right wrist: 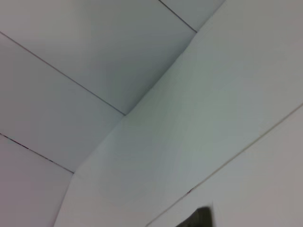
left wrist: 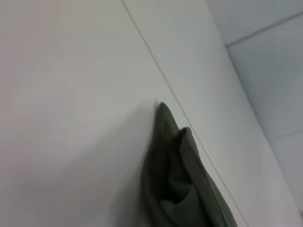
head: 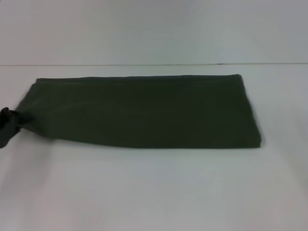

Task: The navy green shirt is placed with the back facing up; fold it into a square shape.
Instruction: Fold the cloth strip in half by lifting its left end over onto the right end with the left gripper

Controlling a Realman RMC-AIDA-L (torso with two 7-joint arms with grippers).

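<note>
The large dark olive-green short-sleeved cotton shirt (head: 144, 110) lies on the plain white table (head: 154, 192), already folded into a long, narrow band that runs across the head view from the robot's left to its right, with its plain side up and no lettering showing. Its right end is squared off with a neat straight edge, and its far edge lies close to the thin seam line that crosses the table. At the left end the cloth narrows and puckers to a point where the left gripper (head: 8, 122) meets it at the edge of the head view; the dark fingers appear pinched onto that corner of the shirt. The left wrist view shows the same gathered corner (left wrist: 177, 179) close up, bunched in soft folds and lifted a little off the white surface, though the arm's own fingers do not show there. The right gripper is out of sight in every view, so its state cannot be told; the right wrist view shows only the white table and pale panelled wall
</note>
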